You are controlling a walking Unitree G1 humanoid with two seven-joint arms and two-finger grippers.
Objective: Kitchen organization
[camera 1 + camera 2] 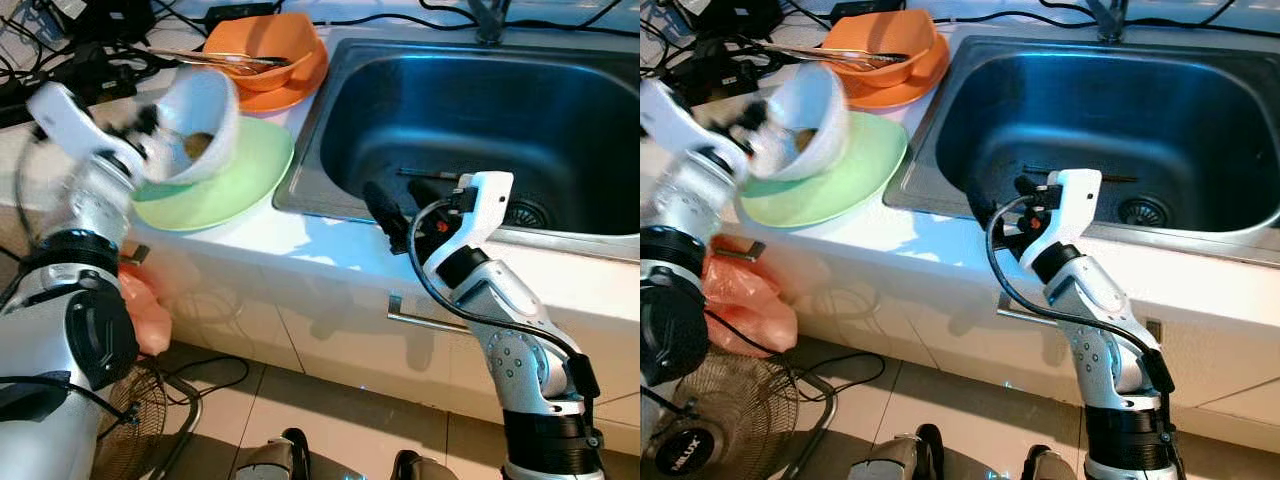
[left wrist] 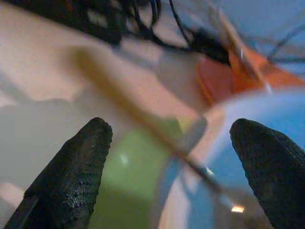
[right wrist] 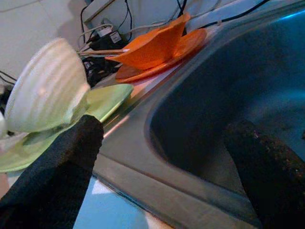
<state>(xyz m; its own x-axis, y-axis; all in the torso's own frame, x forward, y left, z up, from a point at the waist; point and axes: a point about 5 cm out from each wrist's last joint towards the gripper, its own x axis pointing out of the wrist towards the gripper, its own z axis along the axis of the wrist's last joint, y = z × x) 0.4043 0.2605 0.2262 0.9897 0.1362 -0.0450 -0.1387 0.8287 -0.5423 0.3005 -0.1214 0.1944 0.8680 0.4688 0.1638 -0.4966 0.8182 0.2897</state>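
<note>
Surface: white kitchen surface (image 1: 300, 240) with a steel sink (image 1: 500, 110) set into it; cables crowd the back left corner.
Left end effector (image 2: 167, 157): holds nothing, beside a white bowl (image 1: 200, 125), tilted and resting on a green plate (image 1: 235, 175); the view is blurred, and its fingers stand apart with the bowl's rim between them.
Right end effector (image 3: 164, 157): fingers spread wide, holding nothing, at the sink's front rim.
Risk: I judge the tilted bowl could slip, or tip out whatever is inside.
Edges: the plate reaches close to the surface's front edge; an orange bowl (image 1: 265, 45) with chopsticks (image 1: 215, 58) sits just behind.
Room: the sink basin is mostly open.
</note>
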